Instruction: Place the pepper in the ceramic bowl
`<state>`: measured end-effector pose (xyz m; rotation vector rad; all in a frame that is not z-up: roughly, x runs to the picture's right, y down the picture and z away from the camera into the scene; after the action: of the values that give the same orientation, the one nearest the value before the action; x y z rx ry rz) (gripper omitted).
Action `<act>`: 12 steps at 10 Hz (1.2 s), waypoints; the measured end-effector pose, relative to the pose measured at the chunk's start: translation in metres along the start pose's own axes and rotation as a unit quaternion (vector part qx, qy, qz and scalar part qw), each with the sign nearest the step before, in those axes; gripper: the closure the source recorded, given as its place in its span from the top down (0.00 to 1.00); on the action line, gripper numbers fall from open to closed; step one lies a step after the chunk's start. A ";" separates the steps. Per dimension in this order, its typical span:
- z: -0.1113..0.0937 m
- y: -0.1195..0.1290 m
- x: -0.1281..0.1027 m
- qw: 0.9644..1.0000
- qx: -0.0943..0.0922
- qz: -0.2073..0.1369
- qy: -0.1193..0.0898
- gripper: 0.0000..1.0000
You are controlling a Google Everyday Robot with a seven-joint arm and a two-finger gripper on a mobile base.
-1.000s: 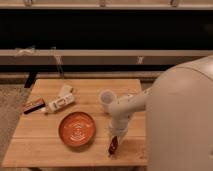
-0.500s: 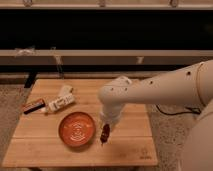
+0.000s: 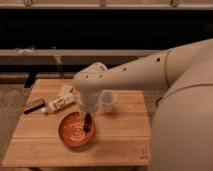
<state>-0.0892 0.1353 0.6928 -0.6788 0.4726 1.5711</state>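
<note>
The ceramic bowl [image 3: 75, 132] is orange-brown with pale ring marks and sits on the wooden table, front centre-left. My gripper [image 3: 88, 120] hangs from the white arm over the bowl's right part. It is starting to open around the pepper [image 3: 88, 123], a small dark red-brown piece pointing down, just above or at the bowl's inner surface; I cannot tell whether it touches.
A small white cup [image 3: 108, 100] stands right behind the gripper. A white bottle-like object [image 3: 60, 102] and a brown-and-black bar [image 3: 33, 106] lie at the table's back left. The wooden table [image 3: 120, 140] ends at the front and right. The robot's white body [image 3: 185, 125] fills the right side.
The arm has swung left with the pepper, from the table's front right, past the bowl's right rim, to over the bowl's inside.
</note>
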 end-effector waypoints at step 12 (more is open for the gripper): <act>0.063 0.066 -0.014 0.991 -0.024 -0.133 0.024 0.80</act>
<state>-0.1629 0.1586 0.7424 -0.7852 0.3641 1.3214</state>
